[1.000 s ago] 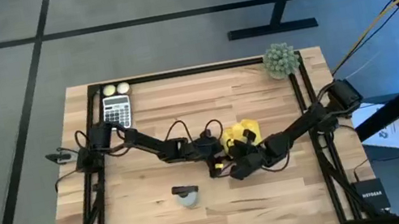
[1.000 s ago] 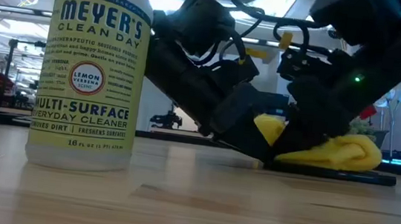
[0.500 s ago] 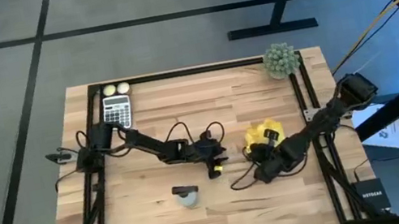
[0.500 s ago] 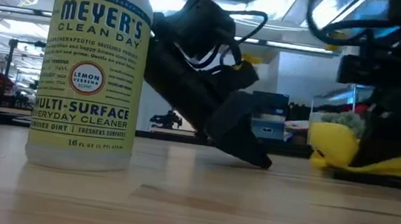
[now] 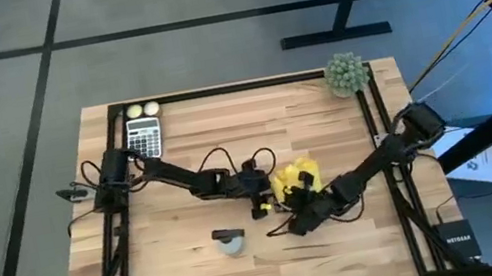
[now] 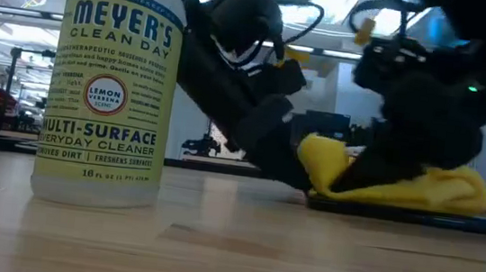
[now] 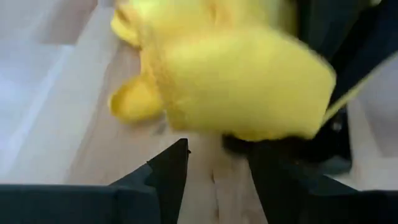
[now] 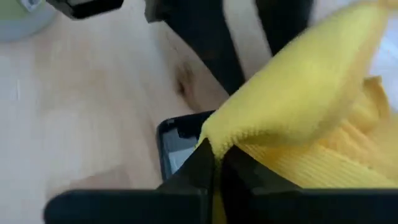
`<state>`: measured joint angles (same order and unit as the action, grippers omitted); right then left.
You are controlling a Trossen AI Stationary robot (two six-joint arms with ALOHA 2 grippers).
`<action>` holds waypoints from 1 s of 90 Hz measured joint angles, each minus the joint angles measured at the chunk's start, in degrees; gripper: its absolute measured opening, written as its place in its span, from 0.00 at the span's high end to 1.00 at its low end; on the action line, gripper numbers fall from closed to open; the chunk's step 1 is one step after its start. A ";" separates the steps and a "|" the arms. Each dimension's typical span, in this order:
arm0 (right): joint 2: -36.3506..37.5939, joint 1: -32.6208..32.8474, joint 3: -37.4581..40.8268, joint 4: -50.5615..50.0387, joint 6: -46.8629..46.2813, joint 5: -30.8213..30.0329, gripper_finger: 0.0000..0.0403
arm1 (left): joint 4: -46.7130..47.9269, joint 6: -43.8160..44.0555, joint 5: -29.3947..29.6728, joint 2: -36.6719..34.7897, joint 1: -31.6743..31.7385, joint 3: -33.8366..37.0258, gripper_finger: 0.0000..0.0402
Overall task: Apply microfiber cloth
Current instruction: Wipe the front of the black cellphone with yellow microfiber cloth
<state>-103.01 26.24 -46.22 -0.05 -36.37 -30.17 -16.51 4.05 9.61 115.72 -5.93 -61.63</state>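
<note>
Microfiber cloth [image 5: 293,176], bright yellow and bunched, lay near the middle of the wooden bench [image 5: 325,124], draped over a black smartphone [image 6: 416,215] that lay flat on the boards. In the low view, nearest the camera, stood a pale yellow bottle of multi-surface cleaner [image 6: 108,86], upright on the bench at the left of that picture; the cloth sat farther back, resting on the thin dark phone. The right claw [image 8: 217,163] was pinched tight on a fold of the cloth, its two dark fingers closed with the yellow fabric caught between them, and a corner of the phone's screen showed just beside them. The left claw [image 7: 214,168] stood just beside the cloth with its fingers parted and nothing between them, the cloth filling the space beyond its tips. From above, both dark arms met at the cloth, the left arm [image 5: 172,176] reaching in from its side and the right arm [image 5: 373,164] from the other. Farther back on the bench lay a calculator [image 5: 144,136] with two small yellowish balls [image 5: 143,109] beside it at one far corner, and a small green plant [image 5: 345,74] at the other.
</note>
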 joint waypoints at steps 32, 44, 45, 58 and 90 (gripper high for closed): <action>13.19 -0.20 -10.09 -34.09 1.95 -2.97 1.00 | -3.02 -0.48 -3.67 -0.46 -1.81 -0.07 0.62; 13.80 0.83 -7.82 -31.30 -1.32 -3.61 1.00 | -3.58 0.25 -3.48 1.14 -1.56 -0.15 0.62; 13.68 0.89 -7.58 -30.67 -1.32 -3.57 1.00 | -3.52 0.30 -3.51 1.37 -1.51 -0.15 0.62; 12.09 0.77 -5.44 -25.69 -1.30 -3.32 1.00 | -4.57 0.08 -4.58 3.77 -1.53 -0.36 0.62; 11.68 0.79 -2.71 -21.60 -2.78 -1.74 1.00 | -3.46 -1.46 -4.04 4.30 -1.49 -0.39 0.62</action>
<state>-91.33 27.03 -48.94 -21.65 -39.15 -31.92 -19.97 2.59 5.56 120.03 -7.42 -62.02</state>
